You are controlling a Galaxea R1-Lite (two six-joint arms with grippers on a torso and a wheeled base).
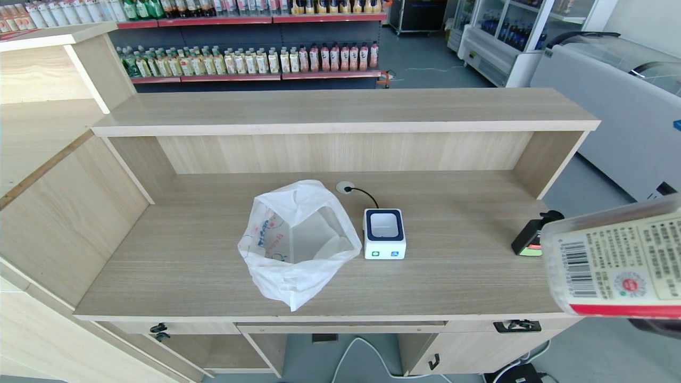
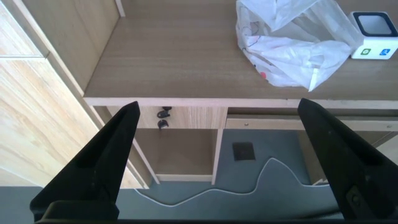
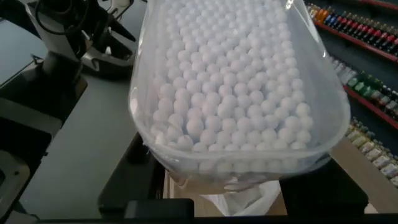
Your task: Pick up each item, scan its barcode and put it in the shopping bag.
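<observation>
My right fingers (image 3: 121, 186) clench the bead tub (image 1: 612, 260), held off the desk's (image 1: 452, 266) near right corner, long axis roughly left-right. The scanner (image 1: 384, 233) lies left and farther, with the bag (image 1: 298, 239) just left of it. My left fingers (image 2: 99, 168) hang released.

The table (image 1: 468, 266) is of light wood, with a raised ledge (image 1: 340, 109) along its far side and wooden side panels. Under its front edge there are drawers, and a key (image 1: 159, 331) hangs in a lock at the left. Behind the table, across a grey floor (image 1: 425, 58), stand red store shelves (image 1: 213, 78) full of bottles (image 1: 250, 61). At the right stand a white chest freezer (image 1: 601, 101) and a glass-door cooler (image 1: 505, 29).
</observation>
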